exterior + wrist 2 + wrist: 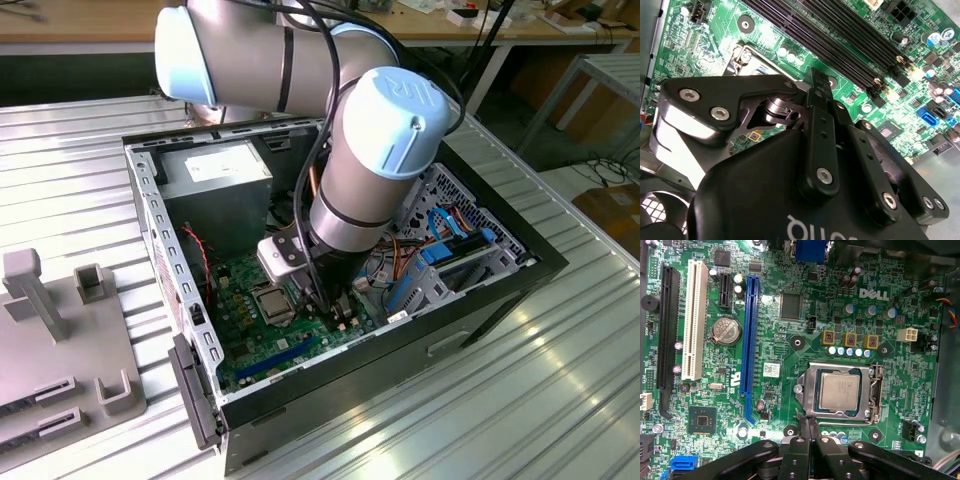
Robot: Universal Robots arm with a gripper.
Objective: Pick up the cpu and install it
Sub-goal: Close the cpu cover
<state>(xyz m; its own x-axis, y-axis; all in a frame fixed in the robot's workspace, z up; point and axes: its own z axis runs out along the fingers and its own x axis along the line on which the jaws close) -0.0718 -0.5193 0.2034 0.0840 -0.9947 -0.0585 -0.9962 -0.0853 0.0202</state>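
The robot arm [370,160] reaches down into an open computer case [480,300]. The case sits on a ribbed metal surface [560,400]. A grey plastic holder [60,350] lies on that surface, towards the exterior view's left, well apart from the case.

Inside the case lies a big green motherboard [770,330]. The cpu [840,391] is a small silvery square. It lies flat inside the square metal socket frame [807,390] on the motherboard. It is not tilted. In the exterior view the cpu [272,298] shows as a small grey square just beside the arm's lower end.

The hand [808,426] is black. In the first wrist view its two fingers [815,432] are pressed together, with no gap at the tips. It holds nothing. The tips are near one edge of the socket frame and are not over the cpu. I cannot tell if the tips touch the board. In the second wrist view the hand [816,82] looks like a large black body over the board.

On the motherboard there is a long blue slot [748,337], a white slot [693,320] and a black slot [667,335]. A round silver battery [725,331] sits between the white and the blue slot. A small dark shiny chip [703,419] sits near the end of the blue slot.
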